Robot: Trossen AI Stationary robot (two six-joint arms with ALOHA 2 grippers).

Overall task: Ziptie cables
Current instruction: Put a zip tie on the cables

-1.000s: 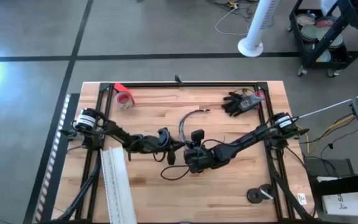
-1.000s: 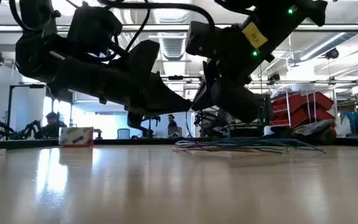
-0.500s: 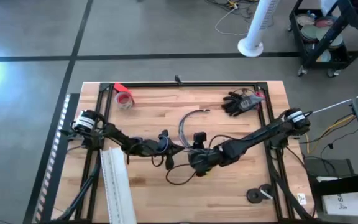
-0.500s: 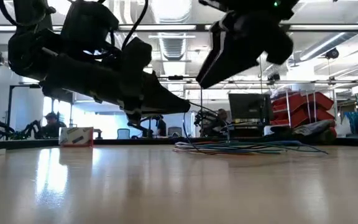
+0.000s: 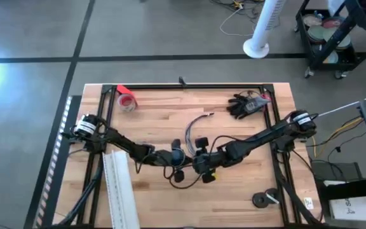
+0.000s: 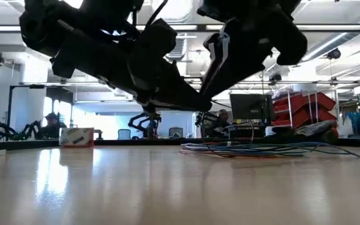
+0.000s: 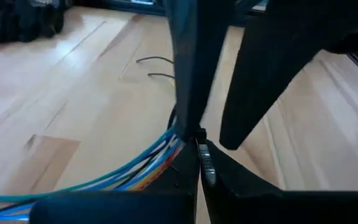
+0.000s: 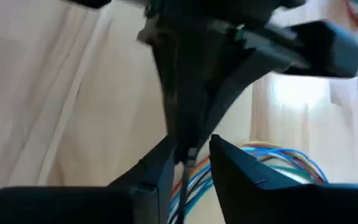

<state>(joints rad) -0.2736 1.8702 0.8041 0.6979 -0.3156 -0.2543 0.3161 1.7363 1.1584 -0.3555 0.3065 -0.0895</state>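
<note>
The cables (image 5: 194,126), thin blue, green and orange wires, lie in a loose bundle on the wooden table's middle (image 6: 261,149). Just near of them my two grippers meet. My left gripper (image 7: 204,155) is shut on a small black ziptie (image 7: 204,164), right beside the cables (image 7: 135,175). My right gripper (image 8: 190,146) faces it from the table's right, slightly open, with the ziptie's thin dark strip (image 8: 185,155) between its fingers. The cables (image 8: 278,158) run under both grippers. My left gripper pinches the black ziptie (image 7: 202,154) between its two fingers, at their free ends, coming level from the table's left. The ziptie sits just above the cables. Whether the fingers also touch the wires, I cannot tell.
A red tape roll (image 5: 127,100) lies at the far left and a black glove (image 5: 245,105) at the far right. A long white strip (image 5: 119,191) lies along the near left, and two dark round pieces (image 5: 265,198) sit at the near right. Black frame rails (image 5: 189,86) border the table.
My left gripper has moved toward the table's right and a little nearer, up to the right gripper. My right gripper rose, then came back down against the left one. The cable bundle's arc has straightened somewhat.
</note>
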